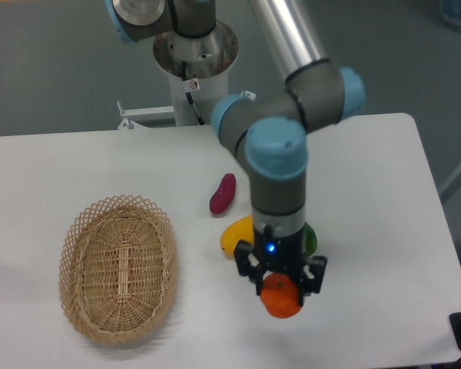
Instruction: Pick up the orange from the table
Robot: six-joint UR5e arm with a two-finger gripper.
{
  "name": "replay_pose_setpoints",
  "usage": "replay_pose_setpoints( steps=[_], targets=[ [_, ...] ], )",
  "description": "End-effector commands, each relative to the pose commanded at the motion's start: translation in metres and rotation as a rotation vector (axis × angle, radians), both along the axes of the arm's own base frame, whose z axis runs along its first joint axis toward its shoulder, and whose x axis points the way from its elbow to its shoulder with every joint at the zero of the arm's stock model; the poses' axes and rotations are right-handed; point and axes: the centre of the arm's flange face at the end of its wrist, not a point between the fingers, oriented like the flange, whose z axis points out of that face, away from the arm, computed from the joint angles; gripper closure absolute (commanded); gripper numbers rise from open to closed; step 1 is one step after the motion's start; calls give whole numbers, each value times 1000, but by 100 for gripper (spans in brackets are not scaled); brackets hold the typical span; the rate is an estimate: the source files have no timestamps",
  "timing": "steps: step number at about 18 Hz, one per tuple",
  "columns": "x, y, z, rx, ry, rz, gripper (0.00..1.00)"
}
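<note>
The orange [281,297] is a small round bright-orange fruit, held between the fingers of my gripper [281,286]. The gripper is shut on it and points down at a tilt. The fruit looks larger than it did on the table, so it appears to hang above the white table [384,254], right of centre toward the front edge. The black fingers cover the orange's upper sides; its lower half shows clearly.
A wicker basket [117,267] lies at the front left. A yellow fruit [237,234] and a green vegetable [310,240] sit just behind the gripper, partly hidden by the arm. A dark red elongated fruit [222,194] lies further back. The arm's base [194,61] stands behind the table.
</note>
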Motion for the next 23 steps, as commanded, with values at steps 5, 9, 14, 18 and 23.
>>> replay_pose_setpoints(
  steps=[5,9,14,18,23],
  targets=[
    [-13,-46,33,-76,-42,-112,28],
    [-17,-58,44,-78,-27,-117,28],
    [-17,-58,47,-72,-20,-117,28],
    [-16,-58,47,-70,-21,-118,28],
    [-15,-58,46,-65,-26,-119,28]
  ],
)
